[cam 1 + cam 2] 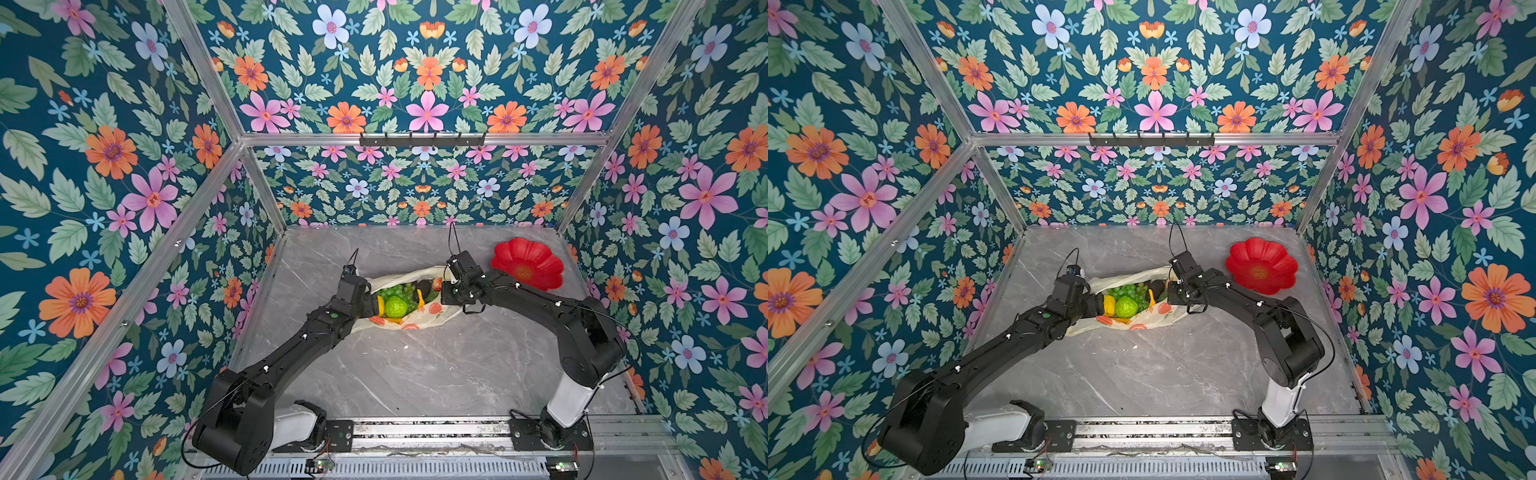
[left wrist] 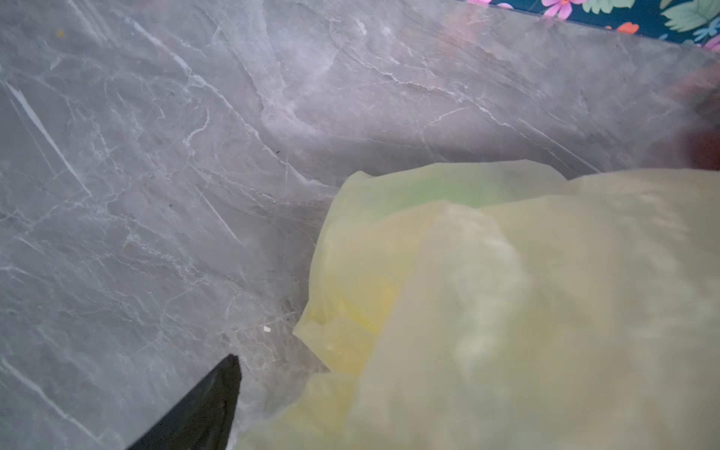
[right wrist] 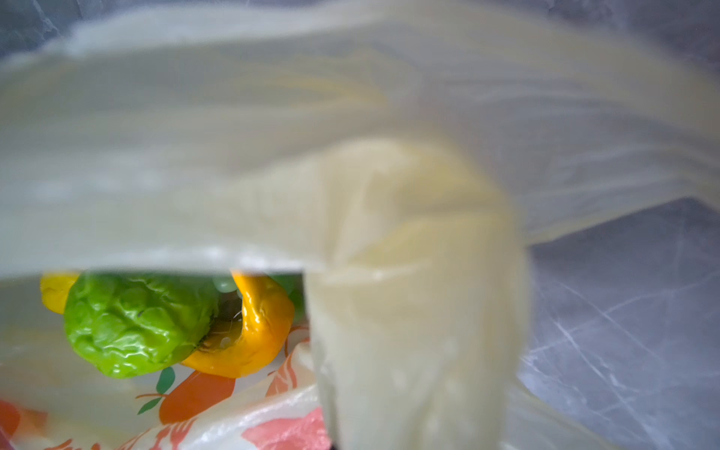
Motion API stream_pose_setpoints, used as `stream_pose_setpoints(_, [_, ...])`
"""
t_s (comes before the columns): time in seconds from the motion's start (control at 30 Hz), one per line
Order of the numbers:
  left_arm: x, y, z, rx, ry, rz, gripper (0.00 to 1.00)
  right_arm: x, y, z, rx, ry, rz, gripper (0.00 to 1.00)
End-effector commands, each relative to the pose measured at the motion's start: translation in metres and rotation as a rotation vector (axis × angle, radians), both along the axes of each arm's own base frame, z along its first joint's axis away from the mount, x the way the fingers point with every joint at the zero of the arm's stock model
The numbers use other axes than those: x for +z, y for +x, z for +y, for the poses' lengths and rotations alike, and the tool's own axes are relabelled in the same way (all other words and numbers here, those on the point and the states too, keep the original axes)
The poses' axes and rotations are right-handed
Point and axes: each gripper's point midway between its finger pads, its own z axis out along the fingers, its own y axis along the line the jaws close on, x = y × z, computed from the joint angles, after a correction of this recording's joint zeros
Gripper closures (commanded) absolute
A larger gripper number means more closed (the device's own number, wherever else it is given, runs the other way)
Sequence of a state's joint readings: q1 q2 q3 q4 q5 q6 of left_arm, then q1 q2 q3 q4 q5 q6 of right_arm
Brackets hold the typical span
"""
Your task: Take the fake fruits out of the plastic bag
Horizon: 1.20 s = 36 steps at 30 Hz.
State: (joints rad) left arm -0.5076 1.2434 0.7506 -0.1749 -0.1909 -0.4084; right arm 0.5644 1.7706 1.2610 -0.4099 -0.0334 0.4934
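fake fruits [image 3: 132, 323] behind blurred plastic bag [image 3: 409, 241]

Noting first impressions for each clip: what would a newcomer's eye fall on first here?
The loud floral wallpaper on every wall grabs attention first. Next comes the plastic bag lying open in the middle of the grey marble table, a glossy bumpy green fruit and green grapes showing in its mouth. The bright red flower-shaped plate sits near the table's far right corner.

Mouth of plastic bag [image 1: 419, 322] gapes between left end effector [image 1: 376, 306] and right end effector [image 1: 442, 293]; fake fruits [image 1: 395, 306] exposed from above. Tabletop [image 1: 415, 374] base-side of both bare. Red plate [image 1: 528, 262] just behind right one.
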Motion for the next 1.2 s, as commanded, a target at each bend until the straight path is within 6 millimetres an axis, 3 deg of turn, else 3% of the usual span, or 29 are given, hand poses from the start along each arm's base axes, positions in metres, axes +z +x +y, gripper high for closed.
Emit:
stream_pose_setpoints(0.0, [0.009, -0.003, 0.008, 0.019, 0.052, -0.044, 0.12, 0.006, 0.001, 0.001, 0.01, 0.001, -0.012, 0.96])
stream_pose_setpoints(0.3, [-0.002, -0.008, -0.009, -0.074, 0.146, -0.029, 0.05, 0.017, 0.009, 0.002, 0.009, 0.017, -0.021, 0.96])
stream_pose_setpoints(0.53, [-0.025, -0.002, 0.002, -0.018, 0.285, 0.058, 0.0, 0.036, 0.015, 0.016, 0.037, 0.058, -0.049, 0.96])
stream_pose_setpoints(0.67, [0.006, -0.007, -0.007, -0.022, 0.244, -0.067, 0.0, 0.027, 0.018, 0.012, 0.025, 0.025, -0.033, 0.97])
stream_pose_setpoints(0.87, [0.059, -0.025, -0.009, 0.034, 0.336, -0.242, 0.03, 0.019, 0.019, 0.012, 0.023, 0.022, -0.014, 0.98])
stream_pose_setpoints(1.0, [0.091, -0.041, -0.027, -0.009, 0.325, -0.328, 0.05, 0.02, 0.02, 0.012, 0.023, 0.022, -0.016, 0.98])
stream_pose_setpoints(1.07, [0.098, -0.046, -0.042, -0.08, 0.317, -0.341, 0.06, 0.021, 0.021, 0.011, 0.022, 0.021, -0.017, 0.98])
stream_pose_setpoints(1.17, [0.086, -0.049, -0.077, -0.255, 0.317, -0.289, 0.08, 0.023, 0.021, 0.011, 0.023, 0.02, -0.021, 0.98])
